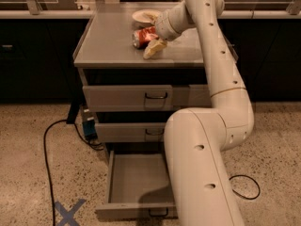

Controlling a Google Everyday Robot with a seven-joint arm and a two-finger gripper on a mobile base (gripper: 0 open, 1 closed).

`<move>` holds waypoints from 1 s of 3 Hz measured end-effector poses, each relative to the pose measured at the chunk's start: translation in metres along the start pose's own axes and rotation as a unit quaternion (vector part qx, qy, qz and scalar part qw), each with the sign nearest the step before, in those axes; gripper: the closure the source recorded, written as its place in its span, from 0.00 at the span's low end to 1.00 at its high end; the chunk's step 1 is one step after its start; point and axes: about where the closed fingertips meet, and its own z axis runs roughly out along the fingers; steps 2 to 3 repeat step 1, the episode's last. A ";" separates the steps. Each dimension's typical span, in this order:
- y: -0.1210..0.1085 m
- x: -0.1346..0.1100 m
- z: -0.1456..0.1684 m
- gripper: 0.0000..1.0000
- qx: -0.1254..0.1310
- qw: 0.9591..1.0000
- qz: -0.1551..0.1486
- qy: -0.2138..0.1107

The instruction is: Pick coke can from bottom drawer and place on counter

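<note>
The coke can (141, 36) lies on its side on the counter (110, 41), near the back middle, just in front of a white bowl. My gripper (149, 41) reaches down over the counter from the right and sits around the can's right end. It is open, and its pale lower finger (153, 48) stands a little apart from the can. The bottom drawer (136, 180) is pulled out toward me and its inside shows nothing. My arm covers its right part.
A white bowl (144, 16) sits at the back of the counter. The two upper drawers (127, 98) are closed. A black cable (47, 145) and a blue tape cross (68, 212) lie on the floor at left. Dark benches flank the cabinet.
</note>
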 end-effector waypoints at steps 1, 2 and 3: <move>0.000 0.000 0.000 0.00 0.000 1.000 0.000 0.000; 0.000 0.000 0.000 0.00 0.000 1.000 0.000 0.000; 0.000 0.000 0.000 0.00 0.000 1.000 0.000 0.000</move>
